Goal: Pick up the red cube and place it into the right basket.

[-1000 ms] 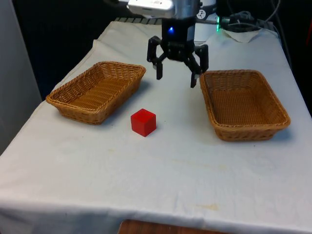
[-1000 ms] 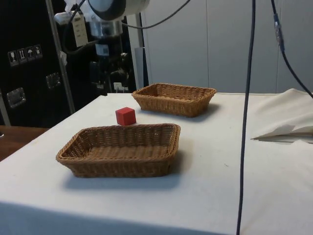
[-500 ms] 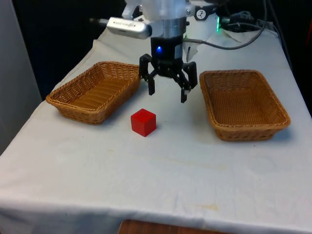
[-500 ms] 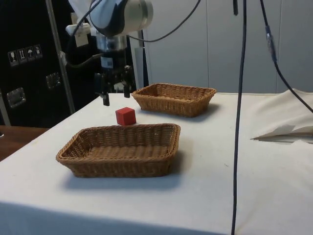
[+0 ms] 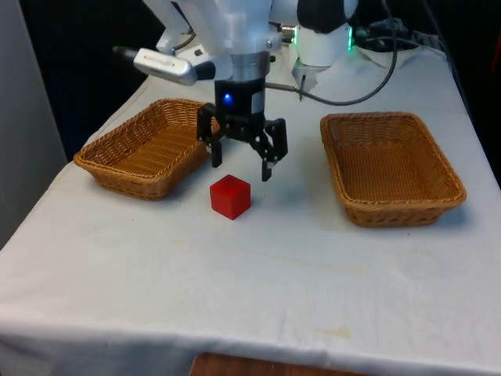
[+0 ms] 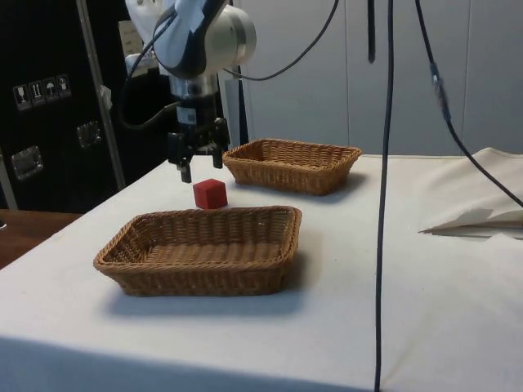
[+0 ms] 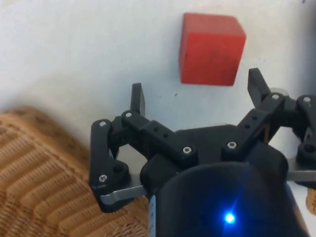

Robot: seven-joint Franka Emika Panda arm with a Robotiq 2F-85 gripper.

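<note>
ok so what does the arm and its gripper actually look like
The arm is glossy white with rounded joint housings, and dark cables loop off it. A grey bar-shaped part juts from the wrist. The gripper is black, with a cylindrical body and two thin fingers on jointed linkages fixed by small silver screws.

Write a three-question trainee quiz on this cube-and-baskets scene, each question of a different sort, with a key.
1. True or false: the gripper is shut on the red cube.
2. How many wicker baskets stand on the table?
3. The cube lies: A) in a basket, B) on the cloth between the baskets, C) between the fingers.

Key: 1 false, the fingers are open above the cube; 2 two; 3 B.
</note>
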